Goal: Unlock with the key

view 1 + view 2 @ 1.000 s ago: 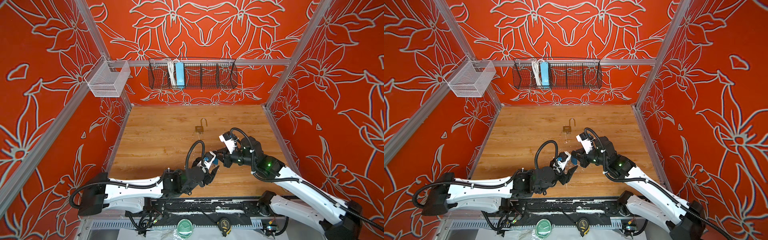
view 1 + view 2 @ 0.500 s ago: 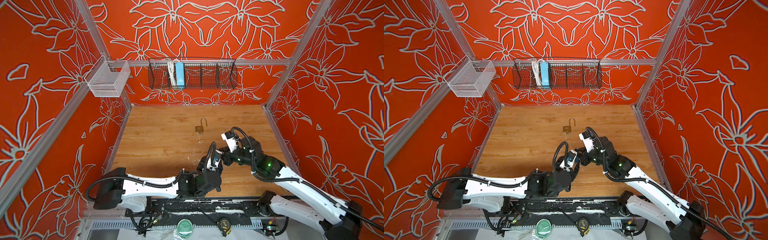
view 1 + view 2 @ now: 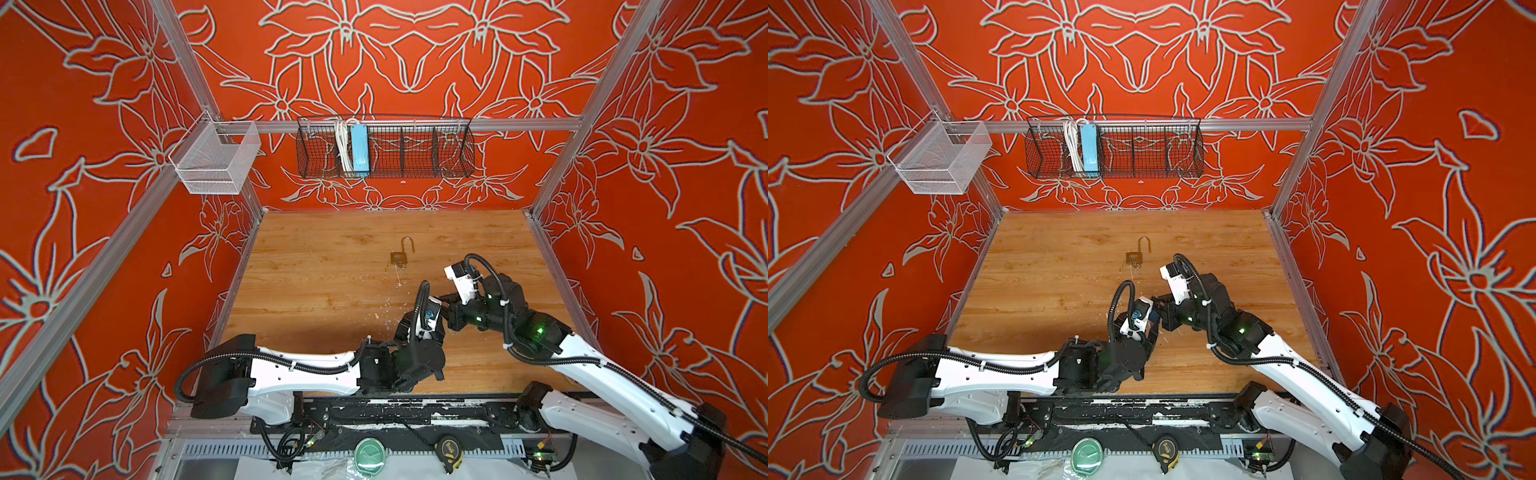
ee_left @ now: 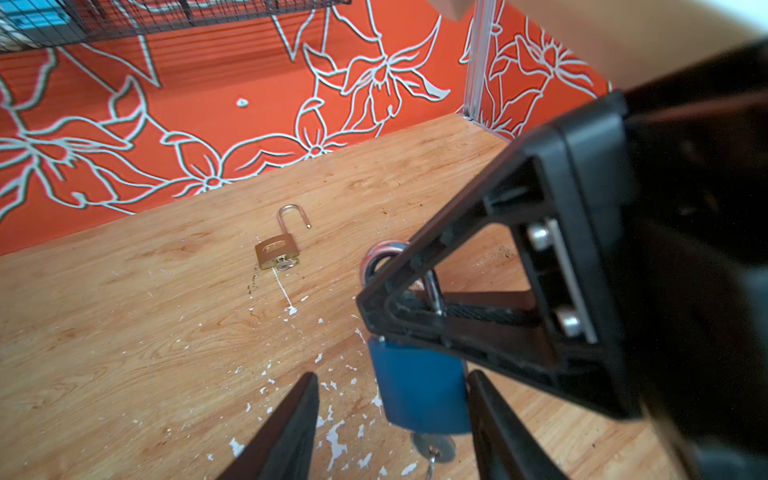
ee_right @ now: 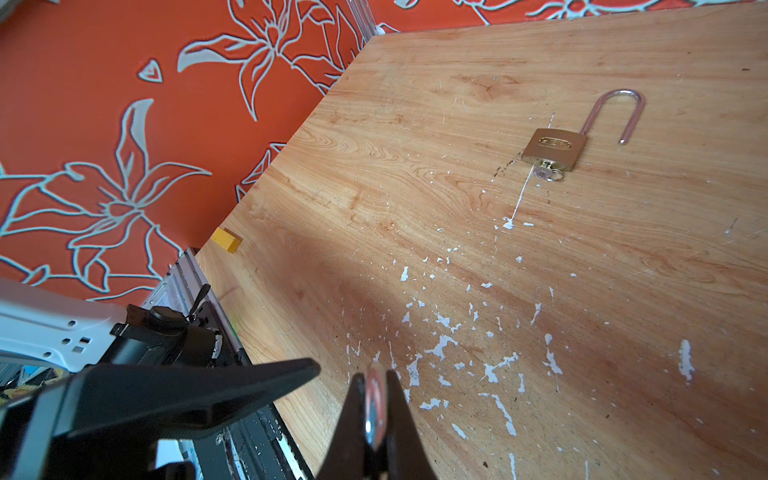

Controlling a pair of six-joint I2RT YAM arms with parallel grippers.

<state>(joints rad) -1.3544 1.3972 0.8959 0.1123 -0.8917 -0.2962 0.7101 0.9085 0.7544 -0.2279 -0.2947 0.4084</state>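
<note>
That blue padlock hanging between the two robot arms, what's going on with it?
The right gripper is shut on the shackle of the blue padlock, holding it up above the wooden table. A key sits in the lock's underside. The left gripper has its jaws open on either side of the lock's body, not gripping anything. Farther back, a brass padlock lies on the table with its shackle swung open and a second key in it.

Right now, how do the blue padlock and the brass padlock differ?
The blue padlock hangs above the table, its shackle pinched in the right gripper; the brass padlock lies flat on the wood, untouched. The brass padlock's shackle is swung open; the blue padlock's is partly hidden, so I cannot tell. Shared: each has a key in its keyhole, the blue one's key and the brass one's key.
</note>
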